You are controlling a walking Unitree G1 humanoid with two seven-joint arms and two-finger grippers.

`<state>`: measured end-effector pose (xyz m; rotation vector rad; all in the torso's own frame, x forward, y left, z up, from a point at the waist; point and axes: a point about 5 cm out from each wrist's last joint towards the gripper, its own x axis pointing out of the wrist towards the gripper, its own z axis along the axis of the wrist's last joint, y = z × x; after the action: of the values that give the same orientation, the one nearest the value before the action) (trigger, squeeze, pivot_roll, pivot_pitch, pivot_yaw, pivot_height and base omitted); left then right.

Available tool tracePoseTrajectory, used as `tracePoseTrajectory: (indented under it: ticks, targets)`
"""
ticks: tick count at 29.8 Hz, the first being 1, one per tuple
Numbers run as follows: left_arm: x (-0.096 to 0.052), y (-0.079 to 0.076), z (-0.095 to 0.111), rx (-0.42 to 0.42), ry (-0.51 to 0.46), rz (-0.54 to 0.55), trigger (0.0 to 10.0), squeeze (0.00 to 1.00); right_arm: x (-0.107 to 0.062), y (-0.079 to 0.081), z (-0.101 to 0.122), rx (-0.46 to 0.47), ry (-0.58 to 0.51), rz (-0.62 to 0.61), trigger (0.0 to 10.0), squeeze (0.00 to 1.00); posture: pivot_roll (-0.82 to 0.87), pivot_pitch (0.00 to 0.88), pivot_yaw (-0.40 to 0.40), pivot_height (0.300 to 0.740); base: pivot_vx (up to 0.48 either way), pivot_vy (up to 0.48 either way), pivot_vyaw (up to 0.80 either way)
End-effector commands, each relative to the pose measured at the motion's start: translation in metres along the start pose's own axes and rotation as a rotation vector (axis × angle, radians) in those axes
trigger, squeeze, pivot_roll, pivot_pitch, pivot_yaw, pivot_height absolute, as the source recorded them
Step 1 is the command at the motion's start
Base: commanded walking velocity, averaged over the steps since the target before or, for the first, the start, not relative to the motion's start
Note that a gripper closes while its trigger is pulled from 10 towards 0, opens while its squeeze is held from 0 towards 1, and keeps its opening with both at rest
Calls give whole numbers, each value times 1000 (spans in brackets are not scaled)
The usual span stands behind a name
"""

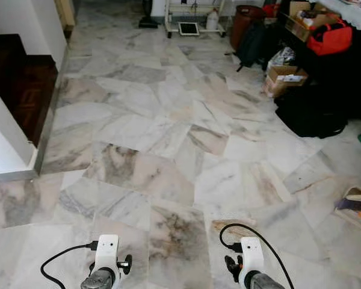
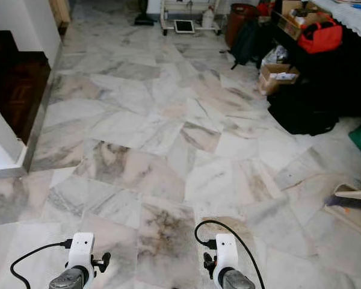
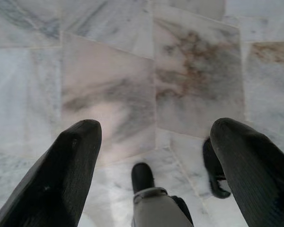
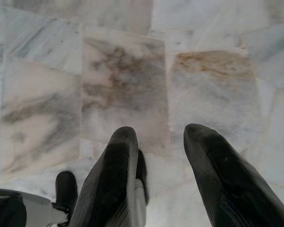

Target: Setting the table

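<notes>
left gripper point(image 3: 154, 142) fingers wide, holding nothing | right gripper point(image 4: 161, 144) fingers narrowly parted, holding nothing | marble floor point(image 1: 168, 138) below both | red bag point(image 1: 330, 37) at 1 o'clock

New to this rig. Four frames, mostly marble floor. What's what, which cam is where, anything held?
This is a walking humanoid robot. Two pictures come from a stereo camera on its head, looking down at a marble floor; the silver arms at the bottom edge are its own. The other two come from wrist cameras, each looking along its end effector's two black fingers. The left end effector and right end effector are both open above the floor and hold nothing. Far right sit a red bag, a cardboard box and a black bag. No tableware is in sight.
</notes>
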<state>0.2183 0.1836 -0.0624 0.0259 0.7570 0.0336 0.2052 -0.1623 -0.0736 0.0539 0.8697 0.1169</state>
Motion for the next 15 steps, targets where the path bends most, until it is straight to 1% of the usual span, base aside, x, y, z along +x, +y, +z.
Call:
tracePoseTrajectory:
  ticks: [1, 6, 7, 8, 9, 15]
  targets:
    - [-1, -2, -5, -3, 20, -3, 10000, 0, -1, -4, -4, 1, 18, -12, 10000, 0, 102, 108, -78, 740, 0, 0, -656]
    - [-1, -3, -5, 8, 21, -5, 10000, 0, -2, -5, -5, 5, 18, -15, 10000, 0, 101, 112, -79, 740, 0, 0, -658]
    - [-1, -3, -5, 35, 22, -4, 10000, 0, -2, -5, -5, 5, 19, -15, 10000, 0, 100, 113, -80, 740, 0, -285, -656]
    - [-1, -3, -5, 35, 22, -4, 10000, 0, -2, -5, -5, 5, 19, -15, 10000, 0, 100, 113, -80, 740, 0, -285, -656]
    - [-1, -3, -5, 56, 22, -6, 10000, 0, -2, -5, -5, 5, 20, -15, 10000, 0, 100, 113, -80, 740, 0, -480, -656]
    - [-1, -3, -6, 40, 26, -1, 10000, 0, -2, -5, -5, 6, 19, -16, 10000, 0, 98, 113, -79, 740, 0, -480, -657]
